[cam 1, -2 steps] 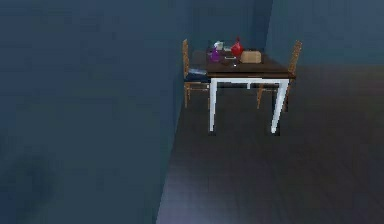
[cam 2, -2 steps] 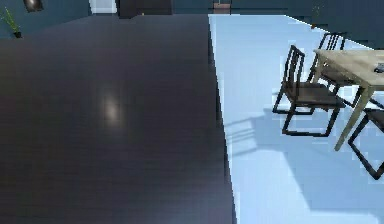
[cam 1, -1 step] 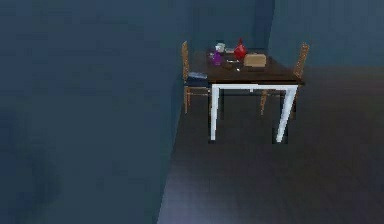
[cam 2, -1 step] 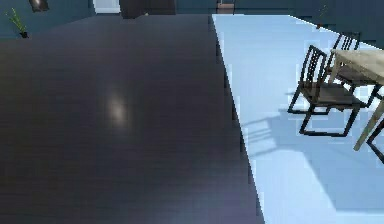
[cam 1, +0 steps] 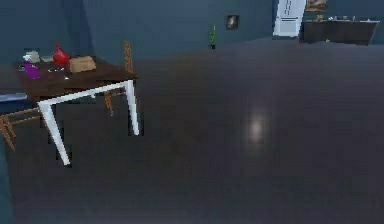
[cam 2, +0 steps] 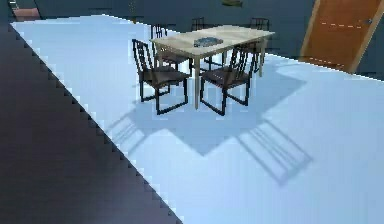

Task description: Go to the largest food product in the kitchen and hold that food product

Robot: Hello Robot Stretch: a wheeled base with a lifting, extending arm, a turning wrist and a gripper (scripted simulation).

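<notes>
A tan, loaf-like thing (cam 1: pixel 82 63) lies on a dark-topped table with white legs (cam 1: pixel 95 92) at the forward view's left. Beside it on the same table are a red object (cam 1: pixel 60 54), a small magenta object (cam 1: pixel 33 71) and a pale cup-like thing (cam 1: pixel 32 57). Far back at the forward view's right stand a white fridge (cam 1: pixel 288 17) and a dark counter (cam 1: pixel 340 32) with small things on top.
A wooden chair (cam 1: pixel 127 57) stands behind the white-legged table, another (cam 1: pixel 15 123) at its left. A small green thing (cam 1: pixel 211 37) stands by the far wall. In the arm side view, a light wooden dining table (cam 2: pixel 215 42) with dark chairs (cam 2: pixel 160 75) sits on pale floor; an orange door (cam 2: pixel 345 30) is at upper right.
</notes>
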